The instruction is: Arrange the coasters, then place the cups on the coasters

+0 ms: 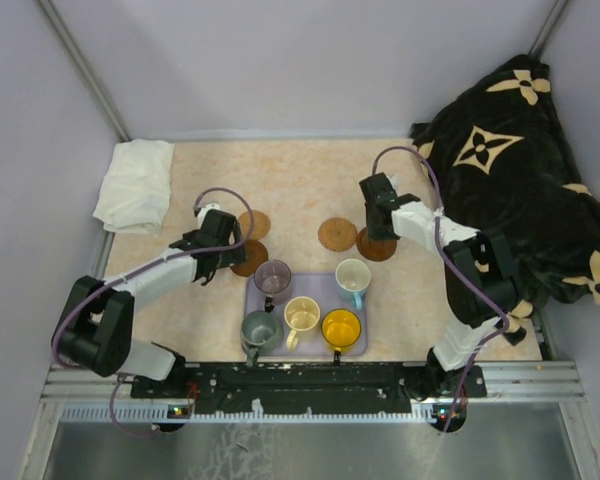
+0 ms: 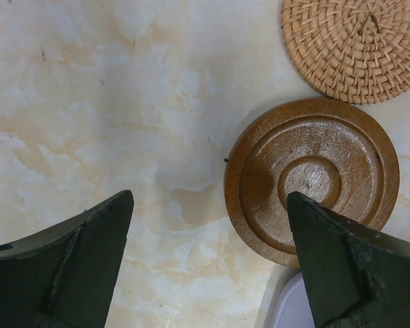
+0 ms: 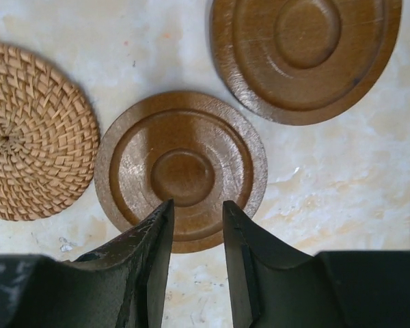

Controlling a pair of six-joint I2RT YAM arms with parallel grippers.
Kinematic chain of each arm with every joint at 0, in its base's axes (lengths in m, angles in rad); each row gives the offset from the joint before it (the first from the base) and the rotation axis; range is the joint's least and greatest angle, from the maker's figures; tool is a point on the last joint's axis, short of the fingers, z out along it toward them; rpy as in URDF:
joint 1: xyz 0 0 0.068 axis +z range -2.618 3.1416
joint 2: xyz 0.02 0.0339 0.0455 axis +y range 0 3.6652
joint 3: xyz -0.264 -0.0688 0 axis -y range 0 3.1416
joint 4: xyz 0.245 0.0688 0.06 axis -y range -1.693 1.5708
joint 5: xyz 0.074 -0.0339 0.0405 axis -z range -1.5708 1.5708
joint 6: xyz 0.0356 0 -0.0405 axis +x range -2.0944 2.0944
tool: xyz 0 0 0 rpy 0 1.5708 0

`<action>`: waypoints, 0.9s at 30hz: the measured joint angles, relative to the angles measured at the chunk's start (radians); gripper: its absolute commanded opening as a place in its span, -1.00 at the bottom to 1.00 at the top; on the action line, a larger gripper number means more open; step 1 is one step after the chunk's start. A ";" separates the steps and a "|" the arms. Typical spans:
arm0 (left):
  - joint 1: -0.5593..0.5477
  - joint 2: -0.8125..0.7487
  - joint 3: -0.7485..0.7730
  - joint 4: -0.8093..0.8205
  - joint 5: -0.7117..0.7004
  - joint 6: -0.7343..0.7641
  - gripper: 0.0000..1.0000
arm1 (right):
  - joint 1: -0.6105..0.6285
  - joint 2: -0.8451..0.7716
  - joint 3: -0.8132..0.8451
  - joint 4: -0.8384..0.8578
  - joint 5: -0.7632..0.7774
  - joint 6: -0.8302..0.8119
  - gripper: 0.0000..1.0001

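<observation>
Beige marbled tabletop [image 1: 300, 170] fills the top view. A tray [image 1: 318, 292] sits at the near edge, mid-width, carrying five cups [image 1: 302, 315]. Behind it lie five coasters: two [image 1: 248, 258] off the tray's far-left corner by the left gripper [image 1: 220, 238], and three off its far-right corner, a woven one [image 1: 337, 234] and two brown ones [image 1: 376, 246] under the right gripper [image 1: 380, 222].

At the left wrist, the left gripper [image 2: 208, 225] has its jaws spread wide, the left one over bare tabletop. A wooden coaster [image 2: 311, 181] lies partly behind the right finger [image 2: 342, 260], touching a woven coaster [image 2: 355, 48].

At the right wrist, the right gripper [image 3: 197, 212] shows only a narrow gap between its jaws, tips over the near rim of a wooden coaster [image 3: 181, 167]; whether they touch it I cannot tell. A woven coaster [image 3: 34, 130] and another wooden one [image 3: 304, 55] flank it.
</observation>
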 measured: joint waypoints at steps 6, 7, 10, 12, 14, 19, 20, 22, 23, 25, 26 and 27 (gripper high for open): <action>0.000 0.058 0.033 -0.025 0.029 -0.002 0.99 | 0.026 0.001 -0.018 0.001 -0.018 0.017 -0.29; 0.000 0.063 0.037 -0.031 0.029 -0.003 0.99 | 0.027 0.002 -0.018 0.002 -0.020 0.018 -0.30; 0.000 0.077 0.044 -0.045 0.021 -0.008 0.99 | 0.031 0.016 -0.018 0.006 -0.022 0.025 -0.30; 0.000 0.090 0.046 -0.049 0.013 -0.013 0.99 | 0.032 0.039 -0.018 0.010 -0.026 0.026 -0.30; 0.000 0.112 0.050 -0.052 0.005 -0.020 0.99 | 0.033 0.061 -0.018 0.010 -0.029 0.026 -0.30; 0.000 0.170 0.094 -0.047 -0.002 -0.032 0.99 | 0.033 0.077 -0.007 0.029 -0.029 0.032 -0.30; 0.000 0.180 0.103 -0.042 -0.002 -0.034 0.99 | 0.033 0.083 -0.001 0.032 -0.029 0.032 -0.30; 0.000 0.196 0.118 -0.039 -0.001 -0.034 0.99 | 0.034 0.095 0.011 0.040 -0.029 0.032 -0.30; 0.000 0.204 0.125 -0.038 -0.001 -0.034 0.99 | 0.034 0.101 0.017 0.043 -0.029 0.032 -0.30; 0.000 0.219 0.139 -0.034 0.000 -0.034 0.99 | 0.033 0.116 0.033 0.051 -0.030 0.031 -0.30; 0.000 0.227 0.146 -0.031 0.001 -0.034 0.98 | 0.033 0.125 0.044 0.055 -0.031 0.030 -0.30; 0.000 0.237 0.155 -0.027 0.004 -0.034 0.99 | 0.033 0.135 0.057 0.060 -0.035 0.029 -0.30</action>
